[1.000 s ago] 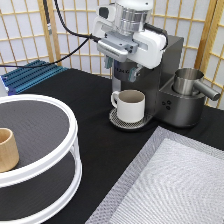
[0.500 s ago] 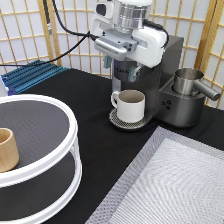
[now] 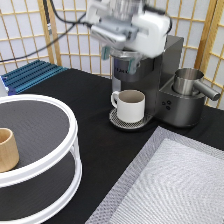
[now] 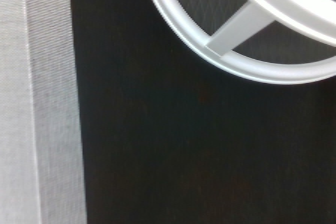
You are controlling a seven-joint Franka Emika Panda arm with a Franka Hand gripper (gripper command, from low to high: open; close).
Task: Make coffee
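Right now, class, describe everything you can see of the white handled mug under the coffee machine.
The white handled mug looks ceramic, with a rounded body and a loop handle pointing to the exterior view's left. It stands upright and looks empty, its inside tan. It rests on the round perforated drip tray of the dark grey coffee machine, beneath the spout.

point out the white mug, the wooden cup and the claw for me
white mug [image 3: 132, 106]: exterior view, on its front wall, under the coffee machine's spout.
wooden cup [image 3: 7, 149]: exterior view, on its side wall, on the round shelf's upper tier.
claw [image 3: 121, 56]: exterior view, at the hand's lower end, above the mug.
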